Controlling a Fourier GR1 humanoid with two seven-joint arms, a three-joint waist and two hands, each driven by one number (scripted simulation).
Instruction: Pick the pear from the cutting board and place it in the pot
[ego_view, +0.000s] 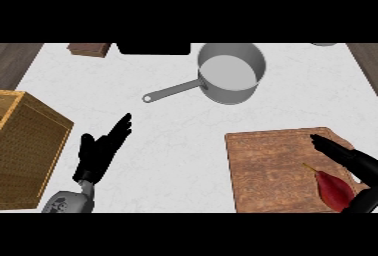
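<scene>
Before me lies a white, faintly veined marble counter, evenly lit, with dark wood showing past its left and right far corners. A woven wicker basket stands at my left edge.

At the far edge I see a small brown wooden block and a black object.

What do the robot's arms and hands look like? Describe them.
The left hand is matte black, with slim, pointed black fingers; it joins a grey metallic forearm through a rounded wrist. The right hand is equally black. Its forearm stays out of view. No cables show, but the left forearm has dark markings.
</scene>
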